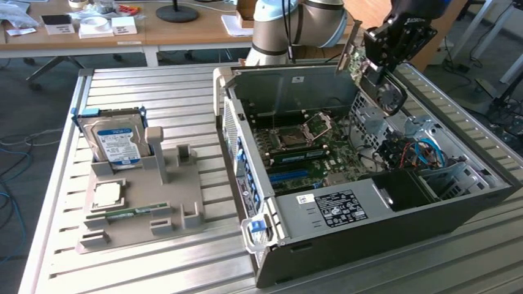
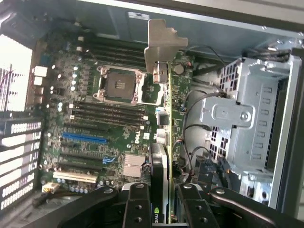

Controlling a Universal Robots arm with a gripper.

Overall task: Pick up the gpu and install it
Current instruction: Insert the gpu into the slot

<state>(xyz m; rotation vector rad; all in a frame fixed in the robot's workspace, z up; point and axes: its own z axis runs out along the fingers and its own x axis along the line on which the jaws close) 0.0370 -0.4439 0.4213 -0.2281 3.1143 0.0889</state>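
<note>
So that it presumably meets a slot edge-first, the gpu (image 1: pixel 388 92), a thin black fan card with silver bracket, hangs edge-down over the open grey computer case (image 1: pixel 343 245), at one o'clock in the exterior view, clamped by the black gripper (image 1: pixel 374 66). Nvidia's logo marks it; the green motherboard (image 2: pixel 95 123) reads Dell.

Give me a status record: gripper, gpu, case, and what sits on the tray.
gripper: shut on the gpu, over the open case
gpu: in the air, edge toward the motherboard, silver bracket at the end far from the fingers; not seated in a slot
case: lying on its side, side panel off
tray: on the exterior view's left of the case
hard drive: standing upright in the tray
memory stick: standing on its long edge in the tray
</note>
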